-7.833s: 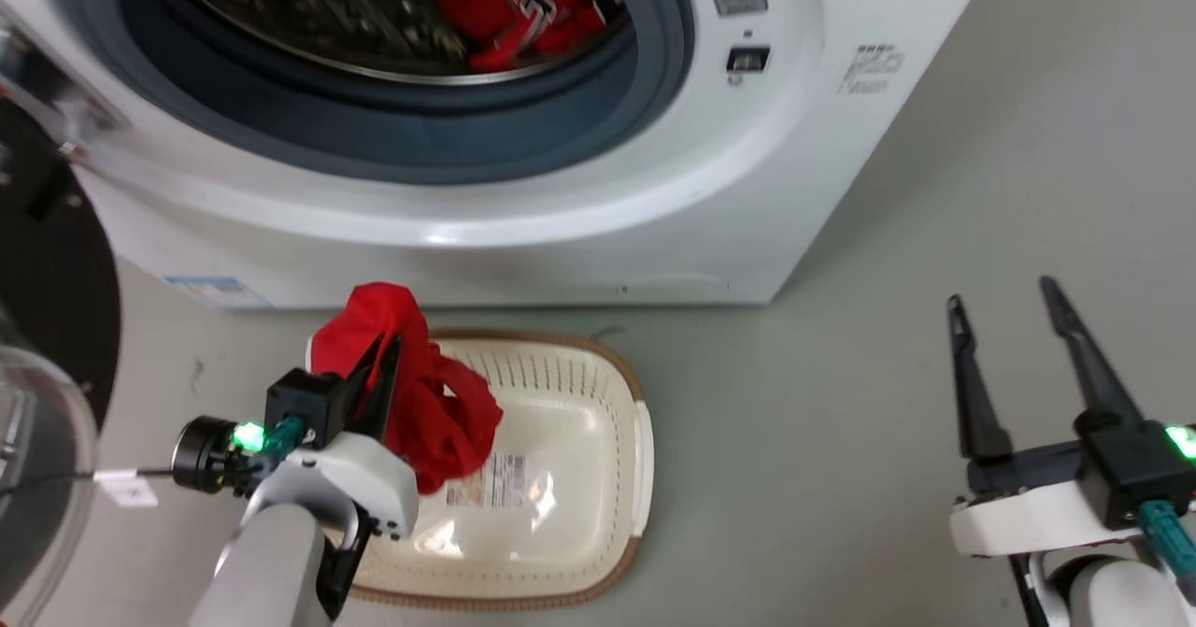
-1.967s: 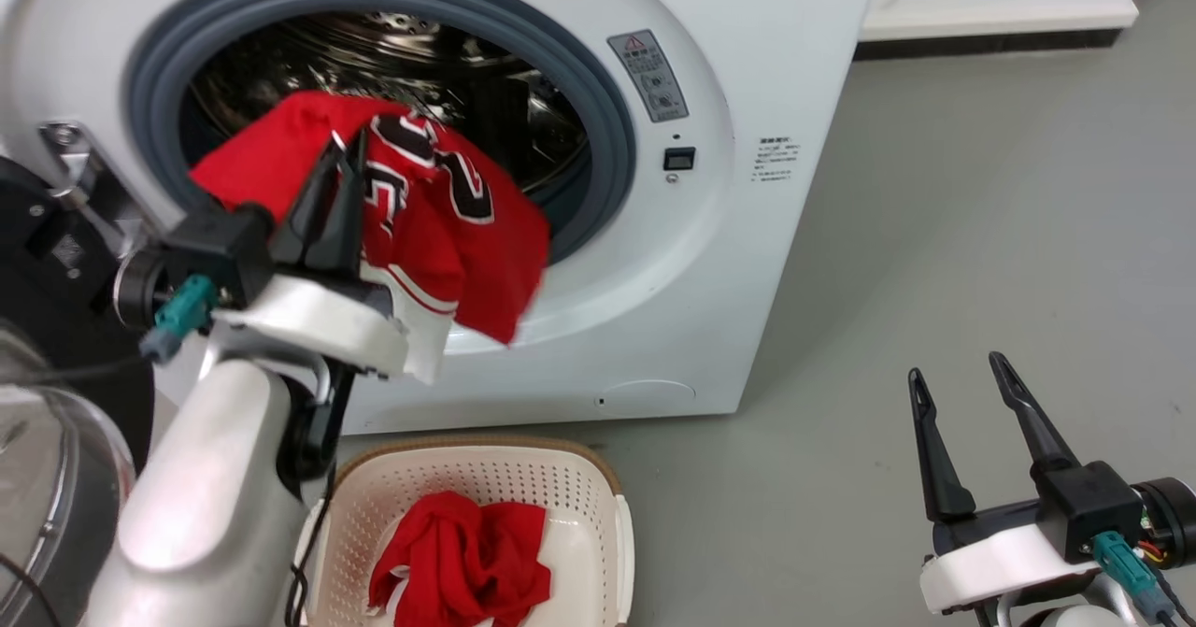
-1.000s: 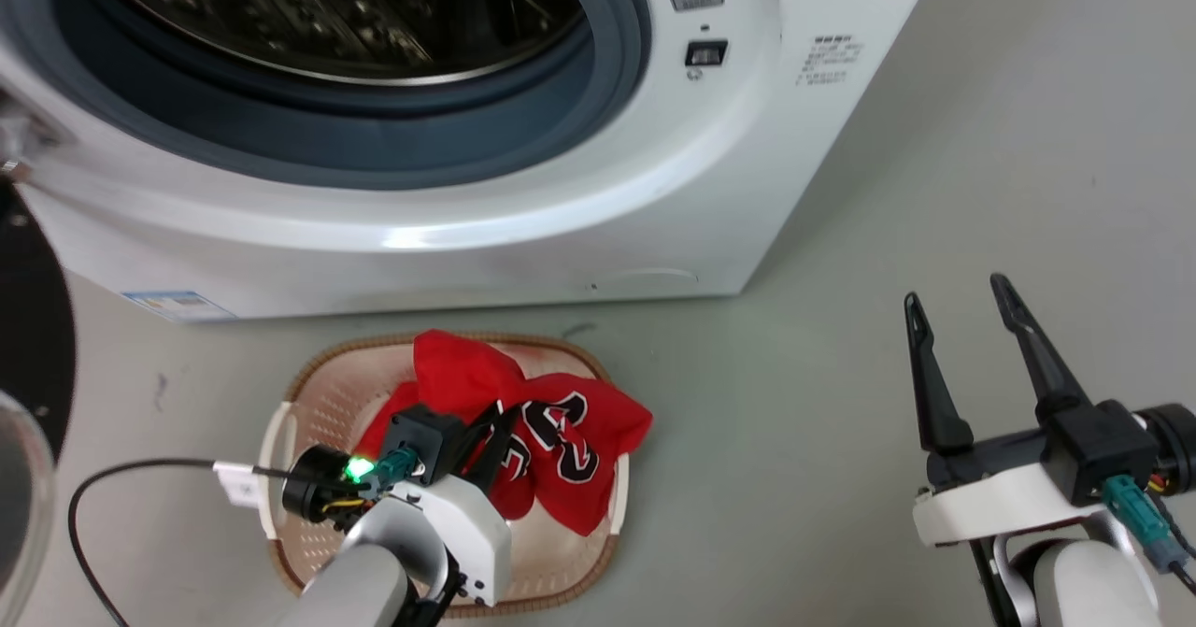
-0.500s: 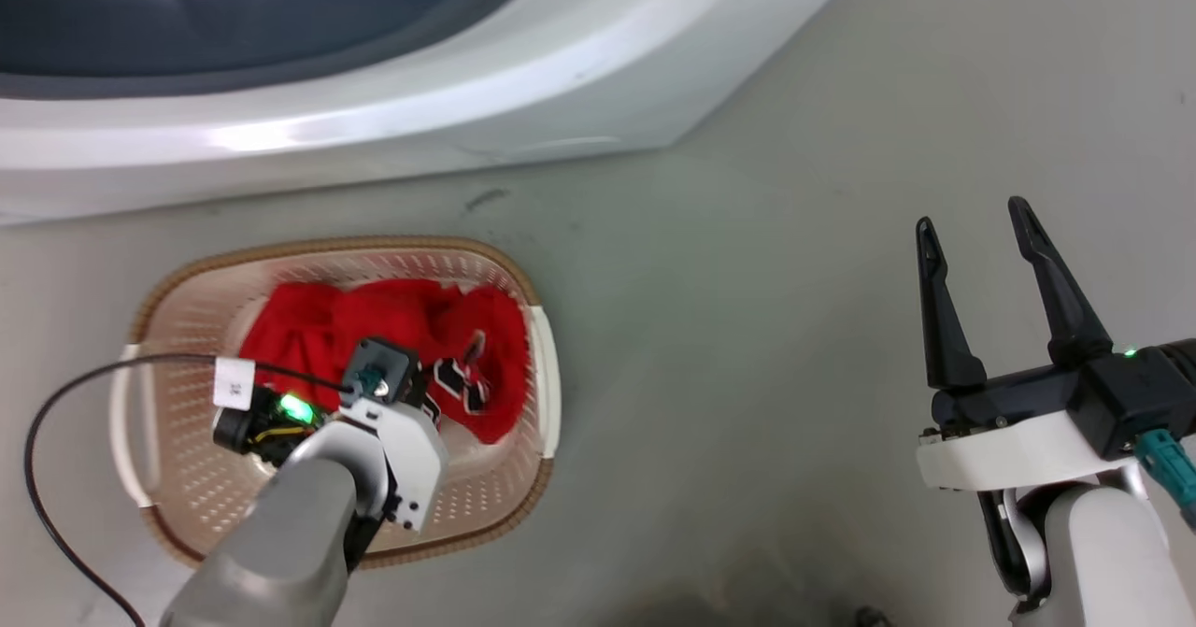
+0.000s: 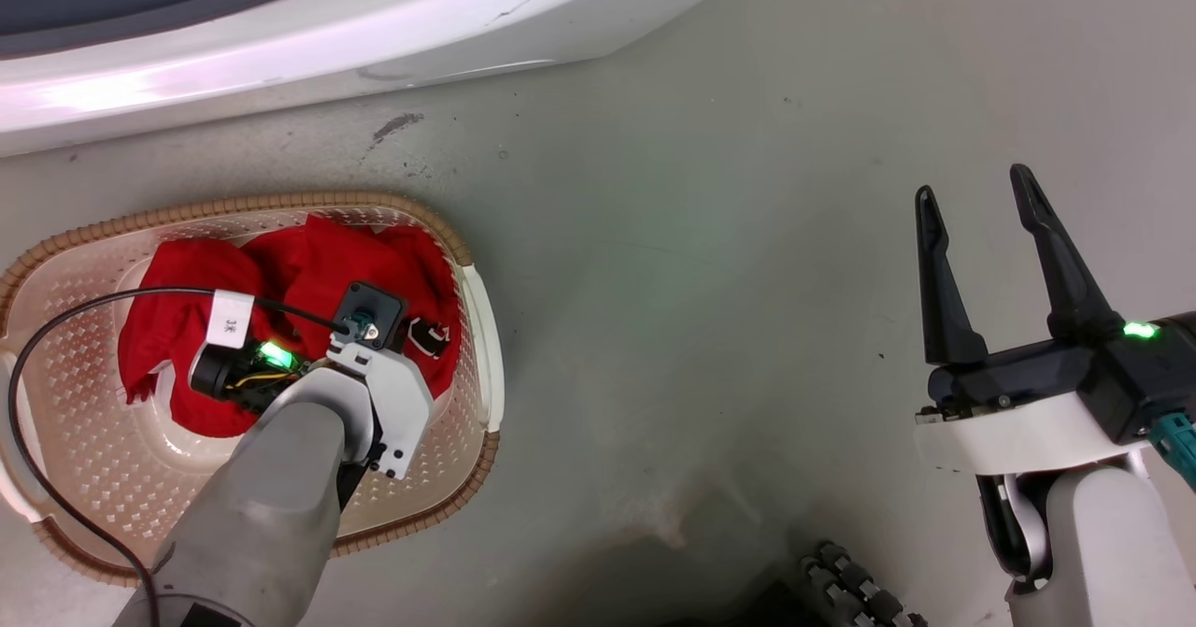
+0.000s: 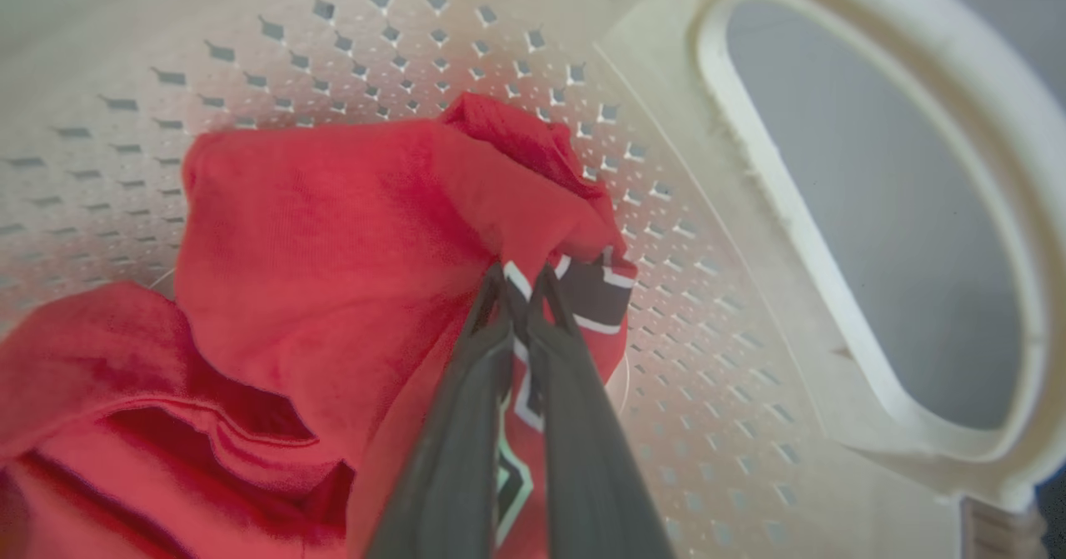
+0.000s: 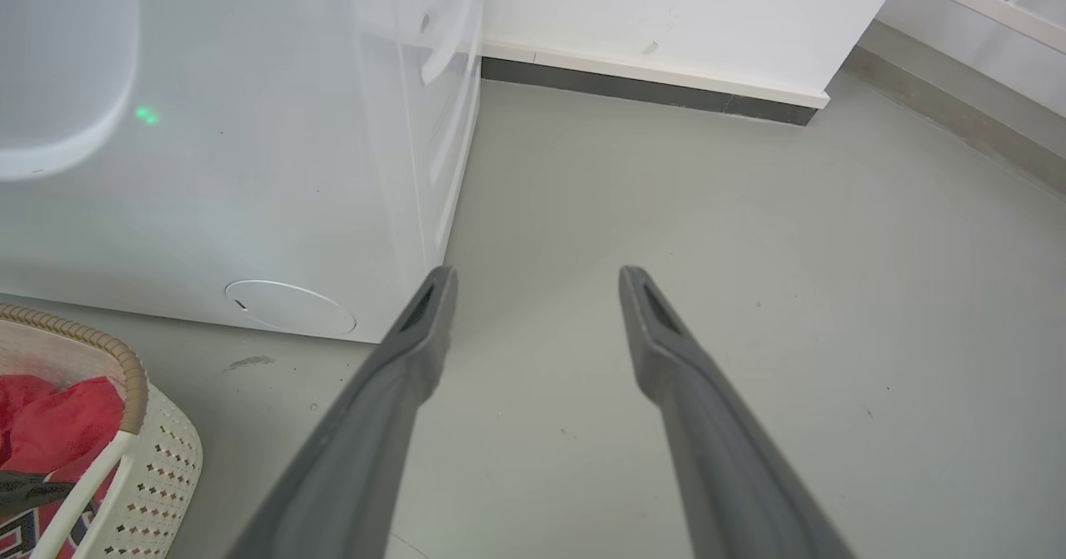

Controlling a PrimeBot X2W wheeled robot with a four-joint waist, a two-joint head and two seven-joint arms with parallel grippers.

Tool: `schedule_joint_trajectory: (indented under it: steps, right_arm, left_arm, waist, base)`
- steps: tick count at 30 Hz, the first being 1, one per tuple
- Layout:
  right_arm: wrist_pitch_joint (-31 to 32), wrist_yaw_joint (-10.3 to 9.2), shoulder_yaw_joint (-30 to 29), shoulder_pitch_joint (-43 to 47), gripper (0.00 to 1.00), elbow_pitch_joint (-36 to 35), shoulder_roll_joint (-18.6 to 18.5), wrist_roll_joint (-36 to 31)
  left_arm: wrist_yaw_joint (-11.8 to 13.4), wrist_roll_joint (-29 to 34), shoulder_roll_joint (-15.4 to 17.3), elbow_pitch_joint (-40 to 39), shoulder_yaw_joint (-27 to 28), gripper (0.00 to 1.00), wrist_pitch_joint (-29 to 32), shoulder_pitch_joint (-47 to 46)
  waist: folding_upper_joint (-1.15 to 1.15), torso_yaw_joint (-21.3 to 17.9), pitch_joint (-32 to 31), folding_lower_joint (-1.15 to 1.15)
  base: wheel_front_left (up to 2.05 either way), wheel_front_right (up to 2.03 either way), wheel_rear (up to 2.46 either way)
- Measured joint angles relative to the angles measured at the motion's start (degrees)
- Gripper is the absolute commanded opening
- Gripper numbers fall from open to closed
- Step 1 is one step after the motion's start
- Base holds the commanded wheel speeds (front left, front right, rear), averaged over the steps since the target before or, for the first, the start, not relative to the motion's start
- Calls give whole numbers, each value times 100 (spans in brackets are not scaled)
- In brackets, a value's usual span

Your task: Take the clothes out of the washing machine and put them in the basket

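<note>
The cream basket (image 5: pixel 472 300) stands on the floor below the washing machine (image 5: pixel 280 38). Both red clothes lie inside it: the plain one (image 5: pixel 163 314) at the left, the lettered jersey (image 5: pixel 430 333) at the right. My left arm reaches down into the basket, and its wrist hides the fingers in the head view. In the left wrist view my left gripper (image 6: pixel 520 277) is shut on a fold of the jersey (image 6: pixel 333 226), close to the perforated basket wall (image 6: pixel 416 34). My right gripper (image 5: pixel 973 183) hangs open over bare floor, far right of the basket, holding nothing.
A black cable with a white tag (image 5: pixel 229 317) loops from my left wrist over the basket. The washing machine's corner (image 7: pixel 416 167) and a wall skirting (image 7: pixel 650 84) lie ahead of my right gripper (image 7: pixel 537 276). Grey floor (image 5: pixel 701 281) spreads right of the basket.
The head camera has tilted down, so the drum opening has left the picture. My left gripper has sunk lower into the basket, still shut on the jersey, which now lies inside the rim.
</note>
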Motion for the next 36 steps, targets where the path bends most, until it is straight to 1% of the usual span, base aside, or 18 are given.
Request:
schedule_joint_trajectory:
  steps: [1,3,4,9,11,16,20,23,24,27,32,36]
  right_arm:
    - [0,0,-2,-10,100,1,0,0]
    - [0,0,-10,-29,100,16,0,-2]
    - [0,0,-22,-34,100,24,0,-12]
    - [0,0,-82,-41,100,66,0,-74]
    - [0,0,-126,-36,100,97,1,-127]
    - [0,0,-224,46,100,224,2,-321]
    - [0,0,-330,168,100,309,3,-433]
    - [0,0,-417,296,100,372,5,-513]
    - [1,0,-486,409,100,410,4,-567]
    - [0,0,-547,563,100,457,2,-592]
    - [0,0,-532,840,100,553,4,-624]
    - [0,0,-578,1045,100,589,4,-625]
  left_arm:
    - [-5,-3,-31,49,-8,0,-29,-29]
    - [-24,-23,-69,124,-4,57,-68,-73]
    - [-31,-25,-82,155,-11,100,-88,-76]
    - [-48,-69,-171,243,-47,100,-230,-12]
    - [-77,-100,-264,237,-59,100,-281,70]
    - [-131,-260,-409,-55,3,100,-339,295]
    - [-148,-324,-397,-750,96,100,-348,580]
    - [-159,-343,-319,-1252,208,100,-350,838]
    - [-172,-338,-249,-1585,294,100,-358,954]
    - [-160,-331,-148,-2112,531,100,-357,1103]
    - [-34,-305,63,-2922,995,100,-358,1560]
    - [127,-283,177,-3683,1464,100,-358,2051]
  waist:
    - [0,5,5,0]
    - [0,21,-7,0]
    - [0,32,-27,0]
    - [0,104,-240,0]
    - [0,151,-378,-1]
    - [0,321,-841,-1]
    - [0,482,-1341,-1]
    - [0,612,-1758,-1]
    - [0,705,-2040,-2]
    - [0,862,-2454,-2]
    - [0,1153,-3098,-3]
    - [0,1390,-3560,-3]
  base:
    - [0,0,0]
    - [0,0,0]
    - [0,0,0]
    - [0,0,0]
    - [0,0,0]
    - [0,0,0]
    - [0,0,0]
    - [0,0,0]
    - [0,0,0]
    - [0,0,0]
    - [0,0,0]
    - [0,0,0]
